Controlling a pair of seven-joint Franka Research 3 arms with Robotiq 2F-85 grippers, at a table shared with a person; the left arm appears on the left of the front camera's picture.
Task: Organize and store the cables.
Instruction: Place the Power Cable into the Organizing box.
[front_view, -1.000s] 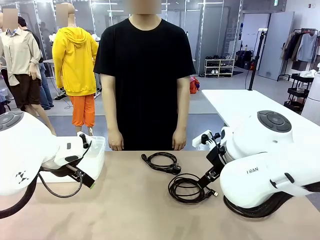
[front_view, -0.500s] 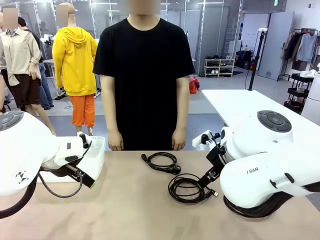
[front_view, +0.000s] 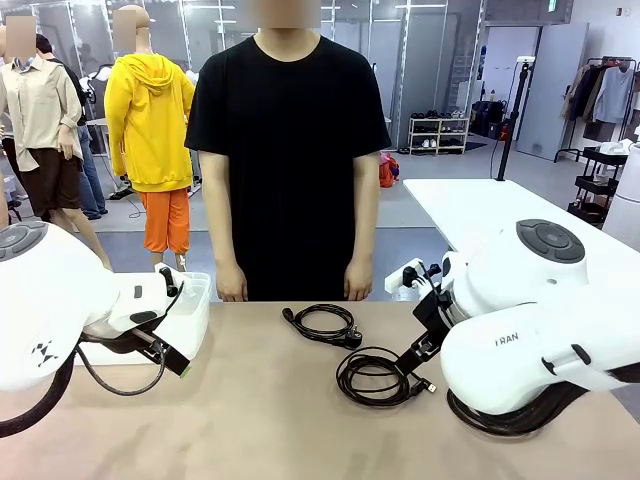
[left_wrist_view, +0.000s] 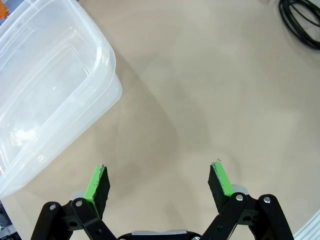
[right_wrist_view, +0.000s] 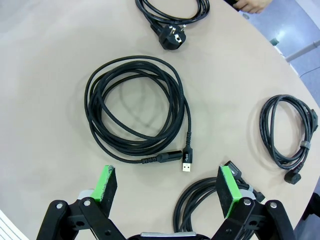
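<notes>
Nothing has moved; left claw (left_wrist_view: 159, 170) and right claw (right_wrist_view: 166, 175) gape.

White left arm (front_view: 45, 320) enters from left side, bulky wrist held low. Black two-finger left gripper (left_wrist_view: 159, 174) angled downward and inward, jaws spread wide, green pads (left_wrist_view: 98, 182) far apart, nothing between them. White right arm (front_view: 540, 330) enters from right side, wrist low. Black two-finger right gripper (right_wrist_view: 166, 176) points downward, jaws spread wide, green pads (right_wrist_view: 105, 184) apart, nothing gripped.

Right arm (front_view: 540, 330) has not shifted, it seems.
</notes>
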